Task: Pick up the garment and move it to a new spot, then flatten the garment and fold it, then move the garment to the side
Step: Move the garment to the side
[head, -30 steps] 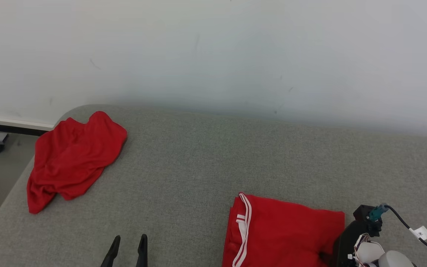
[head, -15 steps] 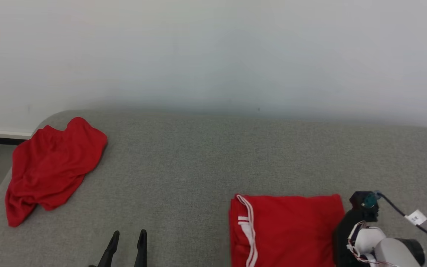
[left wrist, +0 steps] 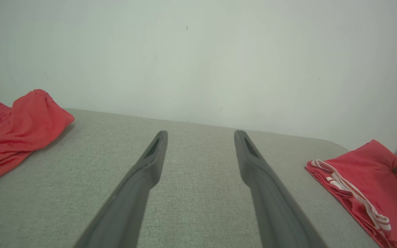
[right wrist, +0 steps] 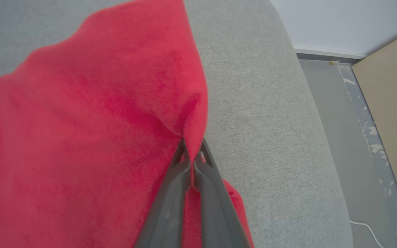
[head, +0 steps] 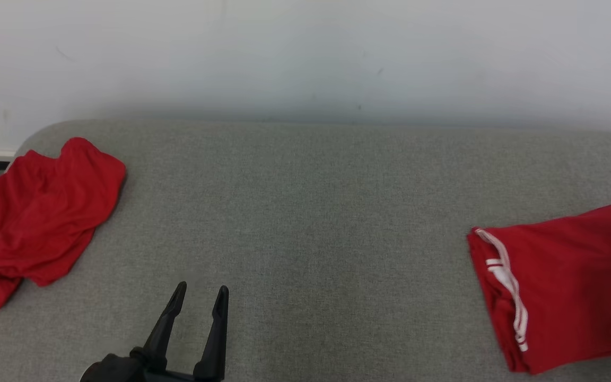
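Right wrist view: right gripper (right wrist: pixel 192 147) jaws clamp the folded garment (right wrist: pixel 81 137); your left gripper (head: pixel 201 289) jaws stand open. Folding appears done; moving aside remains.

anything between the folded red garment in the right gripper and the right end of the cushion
Nothing visible does. The right gripper is shut on an edge of the folded garment, and the grey cushion beyond it is bare fabric up to its end. The crumpled red garment lies at the opposite end.
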{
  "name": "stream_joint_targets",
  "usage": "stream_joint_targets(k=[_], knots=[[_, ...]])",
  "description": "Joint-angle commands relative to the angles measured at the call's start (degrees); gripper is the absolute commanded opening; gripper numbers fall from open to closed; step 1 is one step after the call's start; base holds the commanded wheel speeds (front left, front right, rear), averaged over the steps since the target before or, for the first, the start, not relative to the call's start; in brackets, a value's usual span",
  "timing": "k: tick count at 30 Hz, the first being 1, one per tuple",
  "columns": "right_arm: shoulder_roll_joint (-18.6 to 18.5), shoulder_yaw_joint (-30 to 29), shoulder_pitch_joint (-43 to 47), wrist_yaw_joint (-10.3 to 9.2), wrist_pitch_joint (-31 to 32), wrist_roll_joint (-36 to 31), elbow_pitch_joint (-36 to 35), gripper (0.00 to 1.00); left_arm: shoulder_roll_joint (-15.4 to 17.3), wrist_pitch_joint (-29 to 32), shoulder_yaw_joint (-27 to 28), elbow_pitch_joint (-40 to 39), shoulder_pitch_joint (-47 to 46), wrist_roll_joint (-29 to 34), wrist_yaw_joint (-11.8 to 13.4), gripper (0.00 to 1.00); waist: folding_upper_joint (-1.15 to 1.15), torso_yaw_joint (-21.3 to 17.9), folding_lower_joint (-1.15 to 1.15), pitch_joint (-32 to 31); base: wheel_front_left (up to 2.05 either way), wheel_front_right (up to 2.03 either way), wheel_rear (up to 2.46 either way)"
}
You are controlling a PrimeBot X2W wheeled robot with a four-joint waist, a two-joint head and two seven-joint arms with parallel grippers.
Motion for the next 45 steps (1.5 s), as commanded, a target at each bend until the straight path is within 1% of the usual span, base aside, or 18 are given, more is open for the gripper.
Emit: stream_joint_targets(k=[1, 5, 8, 11, 13, 14, 16, 19, 20, 21, 22, 27, 30, 33, 37, 40, 43, 45], knots=[[-0.84, -0.72, -0.71, -0.16, -0.43, -0.38, 0.31, 0.00, 0.22, 0.04, -0.15, -0.40, -0.74, 0.45, 0.20, 1.00, -0.01, -0.11, 0.00, 2.59, 0.00, 0.00, 0.00], [-4.46, -3.29, -2.11, -0.15, -1.99, -2.75, 1.43, 0.00, 0.32, 0.95, -1.01, -2.44, -1.63, 0.67, 0.20, 1.00, -0.01, -0.07, 0.00, 4.58, 0.00, 0.00, 0.00], [-7.49, -4.69, -2.85, -0.15, -2.85, -5.73, 1.36, 0.00, 0.35, 1.17, -1.11, -3.40, -2.06, 0.33, 0.31, 1.00, -0.01, -0.43, 0.00, 5.64, 0.00, 0.00, 0.00], [-9.36, -6.02, -2.57, -0.15, -3.10, -8.64, 1.51, 0.00, 0.73, 1.20, -0.77, -3.64, -2.20, -0.03, 0.40, 1.00, -0.01, -1.09, 0.00, 6.47, 0.00, 0.00, 0.00], [-9.79, -6.48, -2.51, -0.15, -3.44, -8.77, 1.43, 0.00, 0.87, 1.25, -0.75, -3.80, -2.49, 0.01, 0.46, 1.00, -0.01, -1.45, 0.00, 6.80, 0.00, 0.00, 0.00], [-8.87, -7.25, -2.87, -0.15, -3.03, -7.28, 1.86, 0.00, 0.94, 1.32, -0.84, -3.84, -2.60, 0.01, 0.51, 1.00, -0.01, -1.67, 0.00, 6.90, 0.00, 0.00, 0.00], [-9.18, -6.14, -2.98, -0.15, -3.59, -8.48, 1.29, 0.00, 1.06, 1.40, -1.03, -3.83, -2.84, 0.06, 0.55, 1.00, -0.01, -1.93, 0.00, 7.21, 0.00, 0.00, 0.00], [-9.44, -6.42, -3.08, -0.15, -4.20, -8.96, 1.34, 0.00, 0.91, 1.49, -1.37, -3.54, -3.32, 0.12, 0.58, 1.00, -0.01, -2.00, 0.00, 7.41, 0.00, 0.00, 0.00], [-9.31, -6.19, -3.34, -0.15, -4.59, -9.02, 1.36, 0.07, 0.83, 1.49, -1.54, -3.39, -3.33, 0.09, 0.58, 1.00, -0.01, -1.98, 0.00, 7.35, 0.00, 0.00, 0.00], [-9.10, -5.50, -3.46, -0.15, -5.16, -9.09, 1.43, 0.51, 0.78, 1.51, -1.66, -3.14, -3.43, 0.01, 0.58, 1.00, -0.01, -1.96, 0.00, 7.17, 0.00, 0.00, 0.00], [-9.17, -5.57, -3.58, -0.15, -5.34, -9.44, 1.75, 1.00, 0.79, 1.51, -1.68, -2.99, -3.60, -0.12, 0.58, 1.00, -0.01, -1.94, 0.00, 6.86, 0.00, 0.00, 0.00], [-9.24, -3.42, -2.66, -0.15, -8.46, -10.18, 2.52, 1.00, 0.51, 0.91, -1.63, -1.51, -3.21, -0.63, 0.86, 1.00, -0.01, -1.65, 0.00, 3.21, 0.00, 0.00, 0.00], [-8.19, -1.92, -1.59, -0.15, -11.98, -9.57, 2.64, 1.00, 0.31, 0.73, -1.48, -0.39, -2.25, -0.96, 1.06, 1.00, -0.01, -1.61, 0.00, 0.25, 0.00, 0.00, 0.00], [-6.69, -0.11, -0.61, -0.15, -16.14, -8.03, 2.03, 1.00, -0.14, 0.23, -0.68, 0.92, -0.84, -1.82, 1.99, 1.00, -0.01, -1.82, 0.00, -3.30, 0.00, 0.00, 0.00], [-4.72, 4.23, 1.23, -0.15, -21.69, -3.73, -1.40, 1.00, -0.56, -0.15, 0.39, 2.20, -0.04, -2.85, 2.63, 1.00, -0.01, -2.30, 0.00, -6.08, 0.00, 0.00, 0.00], [-3.88, 5.43, 2.54, -0.15, -24.12, -1.58, -3.95, 1.00, -0.79, -0.24, 1.12, 2.88, 0.39, -3.63, 2.96, 1.00, -0.01, -2.59, 0.00, -7.12, 0.00, 0.00, 0.00], [-1.89, 6.54, 5.08, -0.15, -27.14, 1.34, -8.41, 1.00, -1.10, -0.50, 2.01, 4.36, 0.92, -4.47, 3.77, 1.00, -0.01, -3.24, 0.00, -8.74, 0.00, 0.00, 0.00], [0.69, 6.56, 7.64, -0.15, -28.83, 3.43, -11.84, 1.00, -1.25, -0.69, 2.42, 5.44, 1.10, -4.86, 3.85, 1.00, -0.01, -3.60, 0.00, -9.73, 0.00, 0.00, 0.00]])
